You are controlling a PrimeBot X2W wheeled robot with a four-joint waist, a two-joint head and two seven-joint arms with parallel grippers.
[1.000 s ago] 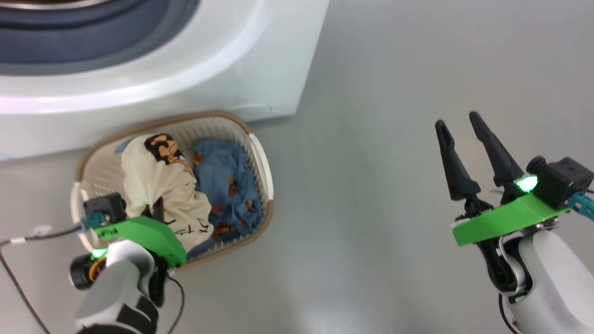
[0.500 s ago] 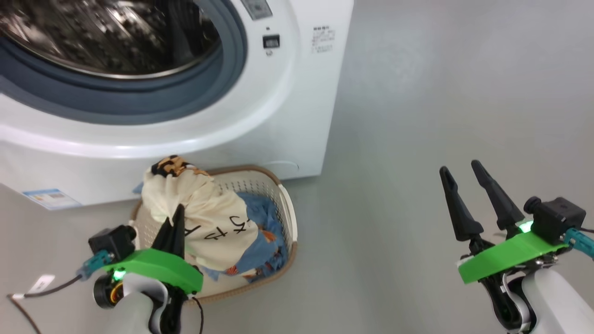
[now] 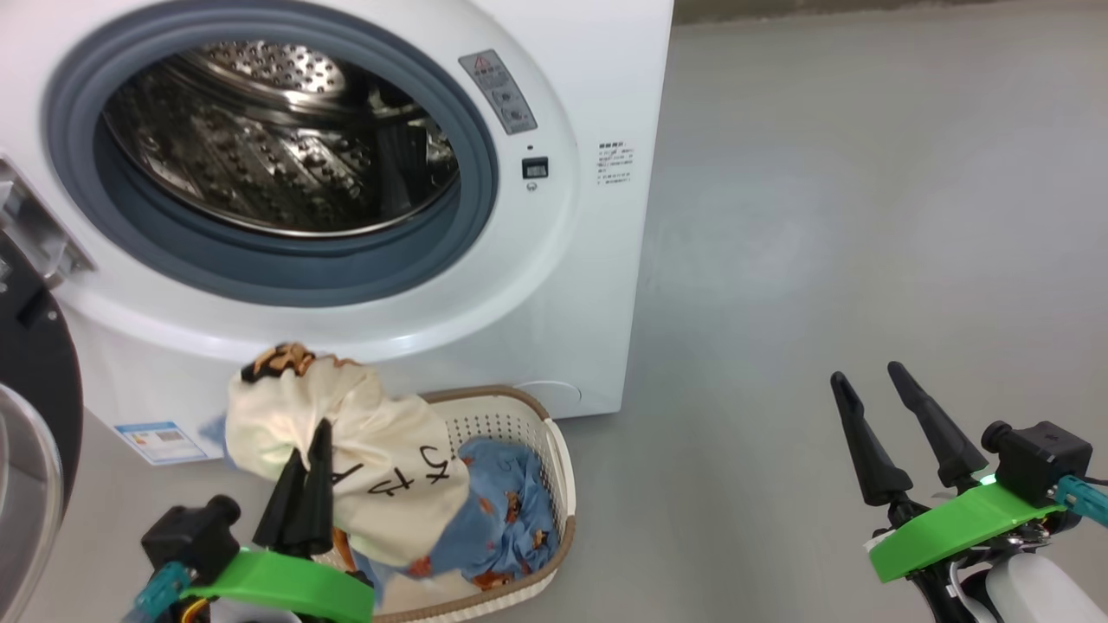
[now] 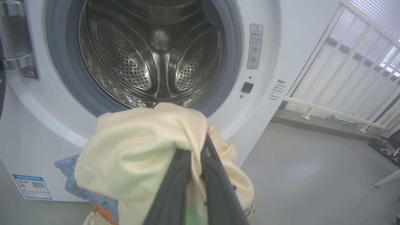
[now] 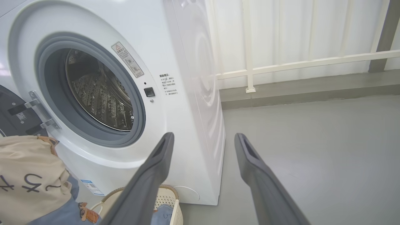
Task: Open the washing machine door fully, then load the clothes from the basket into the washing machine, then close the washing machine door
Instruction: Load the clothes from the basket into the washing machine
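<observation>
Cloth fills my left claw [image 3: 309, 450]: its two dark fingers are pinched together on the cream piece [image 3: 372, 450] with black marks. That piece hangs bunched above the left end of the basket [image 3: 567, 484]. Blue printed fabric [image 3: 502, 519] lies in the right half of the basket, and some of it shows just under the cream piece; whether that part is caught in my grip I cannot tell. The basket stands on the grey floor [image 3: 822, 216], right at the foot of the washing machine [image 3: 597, 285], near its right front corner. The door [image 3: 35, 389] stands open to the left, its black rim at the left edge of my head view. The steel drum [image 3: 277, 164] shows behind the grey-blue seal [image 3: 286, 281]. A small blue sticker [image 3: 160, 441] sits low on the machine's front, left of the hanging cloth. My right claw [image 3: 867, 381] hovers over the floor well to the right of the basket, fingers spread wide with nothing between them. Past the machine's right side, a white railing [image 5: 297, 62] runs along the wall.
</observation>
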